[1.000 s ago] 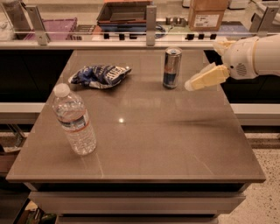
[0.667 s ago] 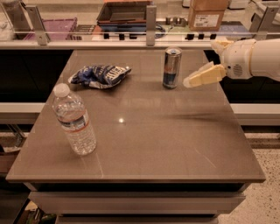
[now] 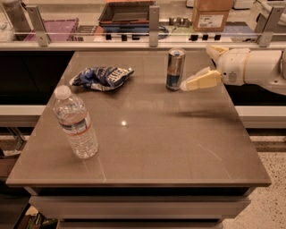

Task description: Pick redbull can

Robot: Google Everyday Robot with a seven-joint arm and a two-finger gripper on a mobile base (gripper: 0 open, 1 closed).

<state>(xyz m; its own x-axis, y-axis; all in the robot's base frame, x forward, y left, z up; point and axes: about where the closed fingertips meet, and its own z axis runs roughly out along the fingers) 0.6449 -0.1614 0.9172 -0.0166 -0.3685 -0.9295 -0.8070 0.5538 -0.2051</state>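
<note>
The redbull can (image 3: 175,69) stands upright at the far middle of the brown table (image 3: 147,138). It is slim, silver and blue, with a silver top. My gripper (image 3: 196,67) comes in from the right on a white arm and hovers just right of the can at about its height. Its cream fingers (image 3: 202,80) are spread apart, and the lower fingertip is well above the table. The gripper holds nothing.
A clear water bottle (image 3: 76,123) with a white cap stands at the front left. A blue and white snack bag (image 3: 102,77) lies at the far left. Behind the table runs a counter with a rail, a dark tray (image 3: 127,13) and a cardboard box (image 3: 212,13).
The gripper has moved a little to the left, closer to the can. The can, bottle and bag have not moved.
</note>
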